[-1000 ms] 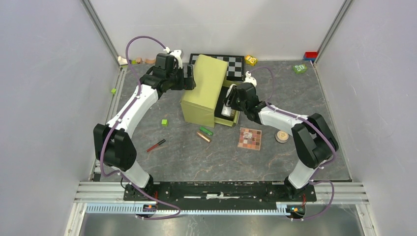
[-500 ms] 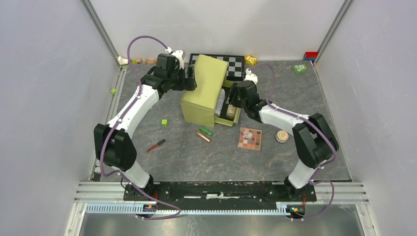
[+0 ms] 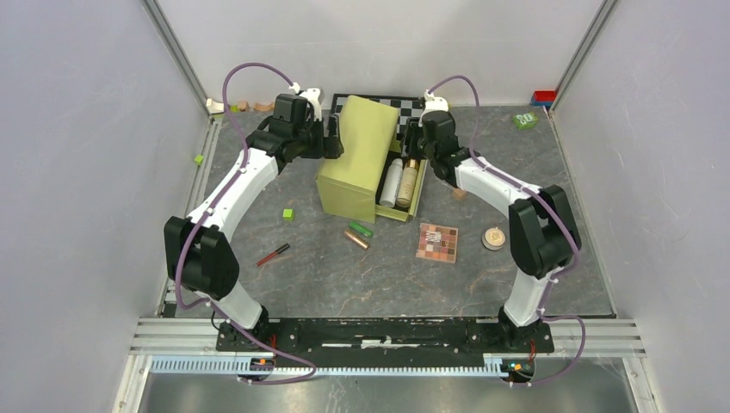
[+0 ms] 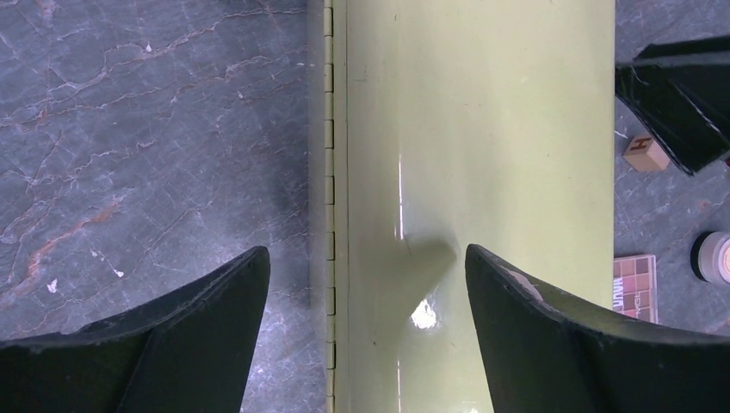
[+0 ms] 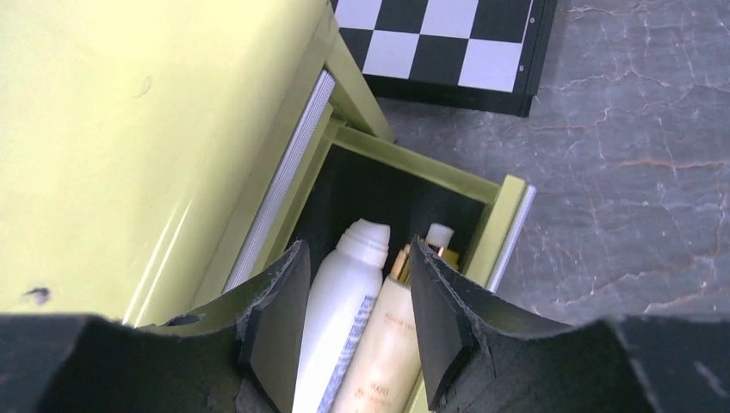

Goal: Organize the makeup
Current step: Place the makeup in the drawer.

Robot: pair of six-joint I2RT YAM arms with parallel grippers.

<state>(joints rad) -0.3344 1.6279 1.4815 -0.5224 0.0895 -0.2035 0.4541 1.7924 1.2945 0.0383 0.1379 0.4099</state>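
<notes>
Makeup is partly stowed. From above, we see the white bottle point(image 3: 392, 182) and beige gold-capped bottle point(image 3: 407, 182) lying side by side in the olive case point(image 3: 355, 155). A second ago the right gripper point(image 3: 413, 148) was at the white one there; it has since drawn back toward the chequered board point(image 3: 411, 110). The square eyeshadow palette point(image 3: 437, 243), round compact point(image 3: 493, 237), green tube point(image 3: 361, 229), bronze tube point(image 3: 355, 240) and red pencil point(image 3: 273, 255) lie on the marbled grey table point(image 3: 327, 284).

At the left wrist, the left gripper point(image 4: 366, 254) stands spread wide over the case's glossy lid, beside its hinge.

At the right wrist, the matte black fingers point(image 5: 275, 327) are apart and empty above the smooth cylindrical bottles.
</notes>
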